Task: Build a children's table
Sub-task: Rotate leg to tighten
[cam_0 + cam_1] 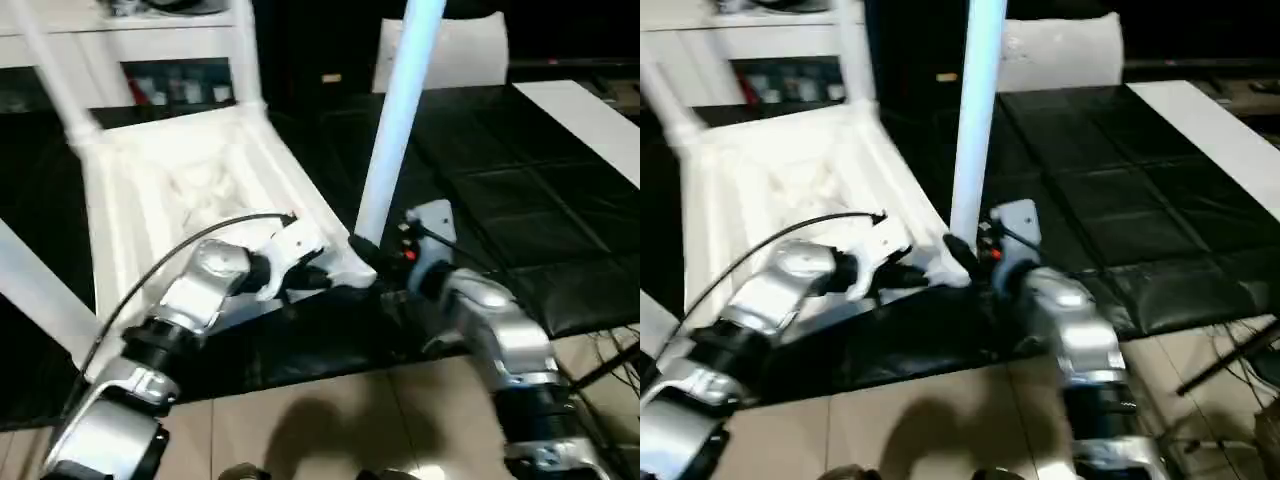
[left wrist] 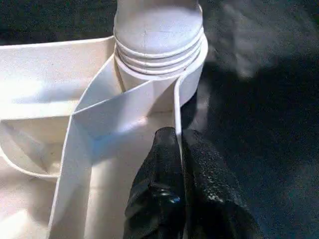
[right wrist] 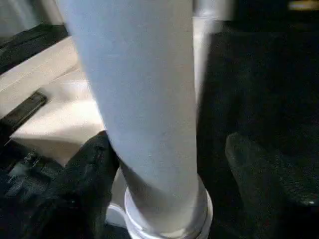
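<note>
Legs of white tapered plastic tube are seen rising from the upturned white plastic rectangular table top [image 1: 190, 190], which lies ribbed side up on the black-covered work table. The nearest leg [image 1: 395, 120] stands upright in the round corner socket [image 2: 159, 64] closest to the robot, its ringed foot seated in the collar. Two further legs are fitted at the far corners, one at the far left [image 1: 55, 70] and one at the far right [image 1: 243, 55], and another leg [image 1: 40, 290] slants across the left edge of the head view.

The left gripper [image 2: 178, 144] is clenched on the thin side wall of the table top just beside that socket, one black finger on each face of the wall. The right gripper [image 3: 194, 164] is spread wide around the base of the nearest leg, with a finger [image 3: 87, 174] on either side and a clear gap to the far one, so the leg is not clasped.
</note>
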### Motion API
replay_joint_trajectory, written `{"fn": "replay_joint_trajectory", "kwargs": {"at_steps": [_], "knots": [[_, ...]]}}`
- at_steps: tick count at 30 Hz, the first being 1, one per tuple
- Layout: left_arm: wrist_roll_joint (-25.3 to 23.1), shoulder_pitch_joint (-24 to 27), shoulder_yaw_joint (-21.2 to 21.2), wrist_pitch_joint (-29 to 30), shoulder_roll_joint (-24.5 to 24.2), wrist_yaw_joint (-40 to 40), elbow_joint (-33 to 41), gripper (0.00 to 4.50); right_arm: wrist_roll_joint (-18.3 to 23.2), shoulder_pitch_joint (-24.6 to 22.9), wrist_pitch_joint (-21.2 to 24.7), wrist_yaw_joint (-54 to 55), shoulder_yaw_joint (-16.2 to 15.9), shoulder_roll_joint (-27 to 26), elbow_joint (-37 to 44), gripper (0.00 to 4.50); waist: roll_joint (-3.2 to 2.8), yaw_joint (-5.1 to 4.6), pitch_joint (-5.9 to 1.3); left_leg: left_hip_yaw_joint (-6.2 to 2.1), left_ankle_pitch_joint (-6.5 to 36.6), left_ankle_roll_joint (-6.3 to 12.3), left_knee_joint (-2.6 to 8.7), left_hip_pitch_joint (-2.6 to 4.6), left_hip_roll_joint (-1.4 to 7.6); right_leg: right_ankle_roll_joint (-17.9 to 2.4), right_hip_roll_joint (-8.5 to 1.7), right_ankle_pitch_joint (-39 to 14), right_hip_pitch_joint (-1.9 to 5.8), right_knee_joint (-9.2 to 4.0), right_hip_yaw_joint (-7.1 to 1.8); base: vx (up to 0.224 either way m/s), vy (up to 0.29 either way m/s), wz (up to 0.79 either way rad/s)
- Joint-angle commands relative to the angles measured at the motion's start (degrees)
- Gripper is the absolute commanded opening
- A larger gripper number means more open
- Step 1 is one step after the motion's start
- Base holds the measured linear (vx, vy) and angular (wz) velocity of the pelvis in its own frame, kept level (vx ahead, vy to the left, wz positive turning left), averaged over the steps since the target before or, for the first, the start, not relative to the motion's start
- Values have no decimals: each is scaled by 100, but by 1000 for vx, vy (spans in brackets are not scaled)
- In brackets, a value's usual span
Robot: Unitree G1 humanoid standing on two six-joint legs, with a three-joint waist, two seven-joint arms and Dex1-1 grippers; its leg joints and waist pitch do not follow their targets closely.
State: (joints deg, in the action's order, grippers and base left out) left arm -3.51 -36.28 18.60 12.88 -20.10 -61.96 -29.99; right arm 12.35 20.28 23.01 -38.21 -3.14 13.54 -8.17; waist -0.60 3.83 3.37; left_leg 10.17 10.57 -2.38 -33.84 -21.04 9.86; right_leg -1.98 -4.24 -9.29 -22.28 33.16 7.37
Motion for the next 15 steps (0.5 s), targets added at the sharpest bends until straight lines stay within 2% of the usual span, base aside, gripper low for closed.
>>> {"fn": "replay_joint_trajectory", "kwargs": {"at_steps": [1,5,8,10,11,12,15], "knots": [[91,17,176,-431,-228,-702,14,0,181,-76,-81,-928,-235,427,273,382,-60,27,-391,-173,1401,167,416,112,429,-806,-563,-1682,312,-425,-439,0,0,0],[161,52,324,-866,-438,-1306,-11,0,394,-108,-37,-1703,-435,761,424,382,-57,84,-401,-165,1408,172,405,115,421,-923,-589,-1690,314,-419,-435,0,0,0],[210,29,426,-1068,-571,-1752,-46,0,478,-98,-68,-2320,-632,1005,471,382,-67,180,-419,-147,1236,209,397,132,452,-1029,-571,-1356,288,-369,-441,0,0,0],[193,-9,504,-1191,-643,-1968,-62,0,564,-82,-34,-2595,-734,1126,474,382,-69,229,-427,-144,1197,213,394,130,457,-1037,-579,-1316,292,-357,-438,0,0,0],[210,-28,542,-1211,-674,-2116,-58,0,600,-69,-21,-2748,-797,1188,476,382,-37,262,-425,-139,1156,229,395,127,458,-1035,-582,-1324,293,-349,-439,0,0,0],[247,-41,561,-1230,-690,-2253,-53,0,633,-60,4,-2891,-845,1228,475,355,-43,284,-423,-138,1137,227,394,124,461,-1026,-589,-1356,289,-349,-439,0,0,0],[328,-65,612,-1164,-717,-2552,2,0,633,-31,28,-3209,-998,1330,450,345,-29,309,-420,-141,1149,200,398,117,455,-991,-600,-1513,292,-360,-435,0,0,0]]}}
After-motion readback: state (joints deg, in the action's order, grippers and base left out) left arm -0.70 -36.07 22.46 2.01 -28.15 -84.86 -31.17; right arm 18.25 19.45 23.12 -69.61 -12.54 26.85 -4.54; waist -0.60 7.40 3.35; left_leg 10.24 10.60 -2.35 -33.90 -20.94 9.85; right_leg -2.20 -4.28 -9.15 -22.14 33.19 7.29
